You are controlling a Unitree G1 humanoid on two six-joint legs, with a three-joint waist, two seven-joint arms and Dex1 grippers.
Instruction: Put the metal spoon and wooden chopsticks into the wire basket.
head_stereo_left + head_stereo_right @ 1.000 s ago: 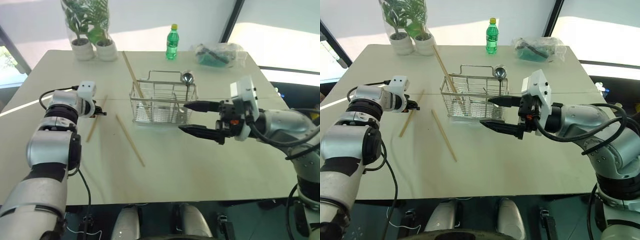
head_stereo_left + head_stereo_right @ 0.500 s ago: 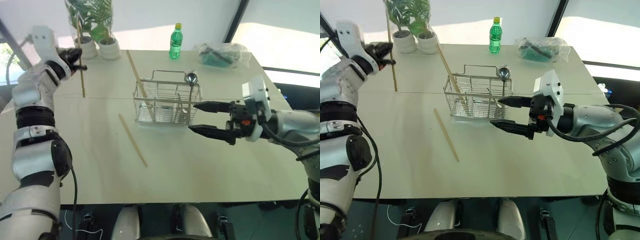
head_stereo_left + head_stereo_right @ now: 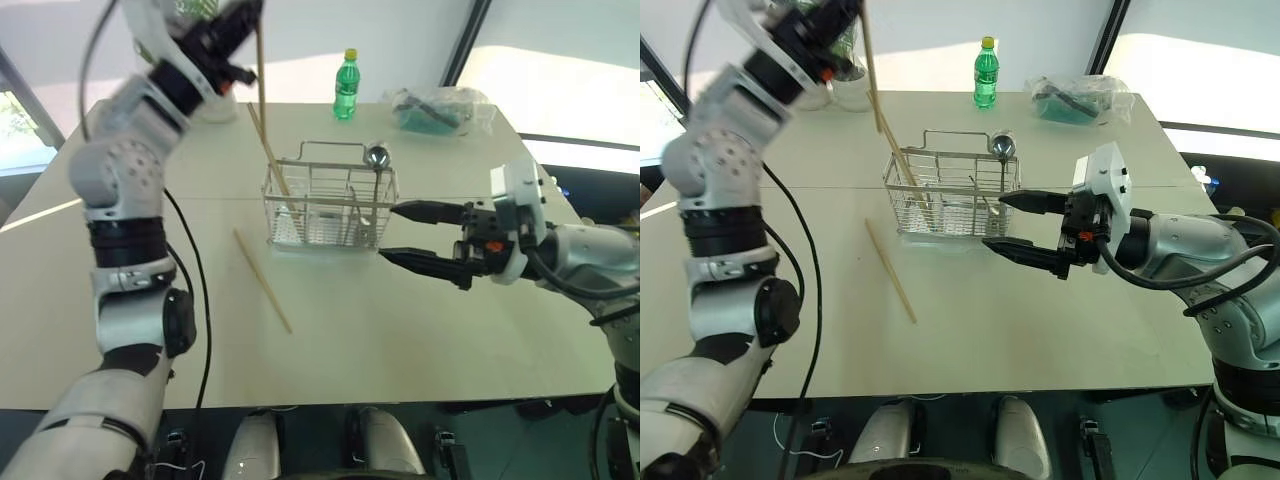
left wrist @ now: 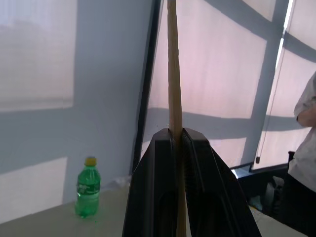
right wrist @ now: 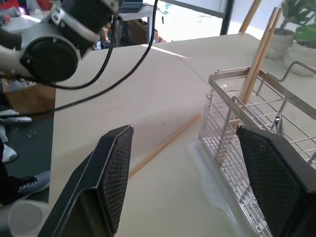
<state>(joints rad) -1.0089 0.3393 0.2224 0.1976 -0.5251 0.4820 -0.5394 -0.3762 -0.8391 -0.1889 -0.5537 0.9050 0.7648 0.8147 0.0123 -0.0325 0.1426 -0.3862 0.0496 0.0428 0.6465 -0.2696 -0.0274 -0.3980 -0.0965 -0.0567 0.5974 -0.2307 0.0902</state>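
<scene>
My left gripper (image 3: pixel 240 20) is raised high at the back left and is shut on one of the wooden chopsticks (image 4: pixel 173 74), which hangs nearly upright (image 3: pixel 870 70). Its lower end is near the left end of the wire basket (image 3: pixel 330 205). Two other chopsticks lean in the basket's left compartment. A fourth lies flat on the table (image 3: pixel 262 280) in front of the basket's left end. The metal spoon (image 3: pixel 376 155) stands in the basket's right end, bowl up. My right gripper (image 3: pixel 390 232) is open and level, just right of the basket, with nothing between its fingers.
A green bottle (image 3: pixel 345 85) and a crumpled plastic bag (image 3: pixel 440 108) stand behind the basket. Potted plants (image 3: pixel 845 90) sit at the back left corner, partly behind my left arm. A person (image 4: pixel 306 128) stands in the room beyond the table.
My left gripper lifted a chopstick off the table at the left and swung it up and right toward the basket. The stick now hangs nearly upright. The right gripper stayed put.
</scene>
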